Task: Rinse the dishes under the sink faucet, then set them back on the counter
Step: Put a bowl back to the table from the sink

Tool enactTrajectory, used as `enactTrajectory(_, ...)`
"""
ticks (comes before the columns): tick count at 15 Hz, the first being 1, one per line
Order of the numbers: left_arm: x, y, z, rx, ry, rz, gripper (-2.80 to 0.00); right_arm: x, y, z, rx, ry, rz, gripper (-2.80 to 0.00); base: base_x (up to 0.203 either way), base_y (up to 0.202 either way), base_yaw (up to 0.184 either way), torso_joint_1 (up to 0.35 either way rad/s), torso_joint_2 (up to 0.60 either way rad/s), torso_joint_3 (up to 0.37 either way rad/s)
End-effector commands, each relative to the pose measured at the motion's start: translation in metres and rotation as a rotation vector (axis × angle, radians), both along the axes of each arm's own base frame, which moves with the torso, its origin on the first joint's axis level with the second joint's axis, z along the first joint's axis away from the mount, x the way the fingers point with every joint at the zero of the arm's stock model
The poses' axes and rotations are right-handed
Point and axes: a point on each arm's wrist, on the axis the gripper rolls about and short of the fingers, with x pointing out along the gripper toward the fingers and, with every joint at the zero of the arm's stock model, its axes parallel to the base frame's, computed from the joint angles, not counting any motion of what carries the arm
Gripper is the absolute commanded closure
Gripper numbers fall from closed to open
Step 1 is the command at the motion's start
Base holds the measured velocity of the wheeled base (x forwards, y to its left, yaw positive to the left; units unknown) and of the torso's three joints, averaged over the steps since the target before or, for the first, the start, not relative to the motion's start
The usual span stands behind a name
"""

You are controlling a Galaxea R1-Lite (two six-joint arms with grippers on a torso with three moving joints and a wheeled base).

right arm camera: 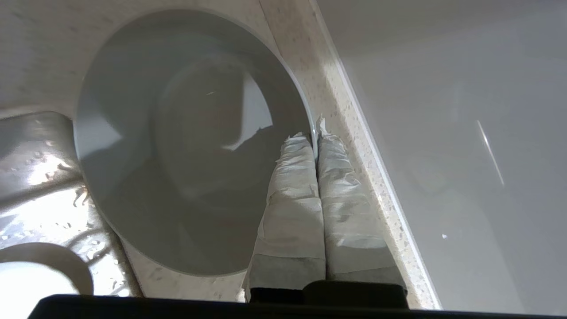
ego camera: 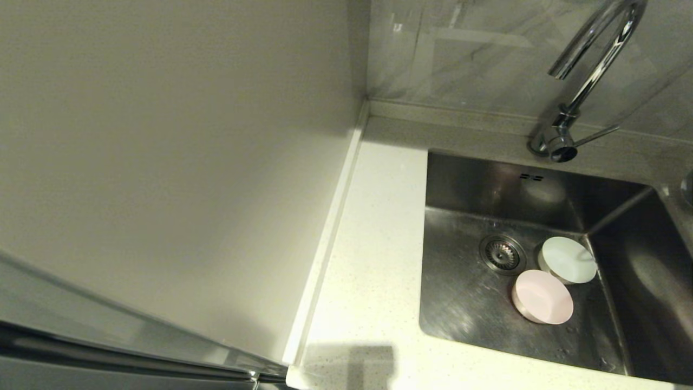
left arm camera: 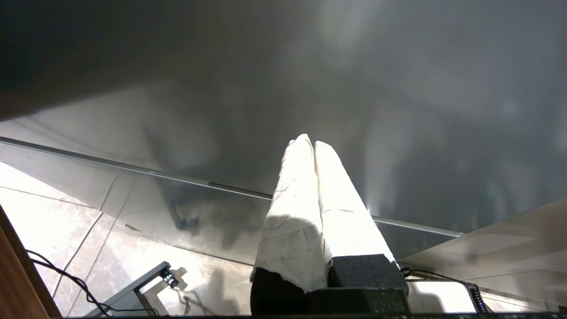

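Note:
In the right wrist view my right gripper (right arm camera: 313,133) is shut on the rim of the pale blue-grey bowl (right arm camera: 177,146). One finger is inside the bowl and one outside. The bowl hangs over the speckled counter (right arm camera: 310,57), between the sink (right arm camera: 35,177) and the raised edge by the cream panel. The head view shows neither this bowl nor either gripper. There the whitish-mint bowl (ego camera: 568,260) and the pale pink bowl (ego camera: 542,297) lie in the steel sink (ego camera: 465,303), right of the drain strainer (ego camera: 502,253). The chrome faucet (ego camera: 590,70) stands behind the basin.
A cream wall panel (ego camera: 162,162) borders the counter (ego camera: 373,244) on its left. My left gripper (left arm camera: 313,141) is shut on nothing and parked low, facing a dark cabinet front and tiled floor. Water drops lie on the sink floor.

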Motion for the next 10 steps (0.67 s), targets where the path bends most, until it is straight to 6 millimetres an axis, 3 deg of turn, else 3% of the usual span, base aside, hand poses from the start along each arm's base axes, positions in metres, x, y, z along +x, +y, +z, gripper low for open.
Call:
enactTrajectory(1, 0.0, 0.0, 0.0, -0.001, -0.004, 0.0, 0.0, 0.006, -0.005, -0.011, 0.013, 0.02, -0.005, 0.0, 0.0, 0.0, 0.0, 0.0, 0.0, 0.0)
enactTrajectory(6, 0.0, 0.0, 0.0, -0.001, -0.003, 0.0, 0.0, 0.013, -0.011, -0.018, 0.014, 0.034, -0.012, 0.0, 0.0, 0.0, 0.0, 0.0, 0.0, 0.0)
enactTrajectory(7, 0.0, 0.0, 0.0, -0.001, -0.003, 0.0, 0.0, 0.013, -0.01, -0.017, 0.009, 0.033, -0.01, -2.8, 0.0, 0.0, 0.0, 0.0, 0.0, 0.0)
enactTrajectory(10, 0.0, 0.0, 0.0, -0.001, -0.005, 0.0, 0.0, 0.017, -0.014, -0.013, -0.007, 0.018, -0.01, -2.8, 0.0, 0.0, 0.0, 0.0, 0.0, 0.0)
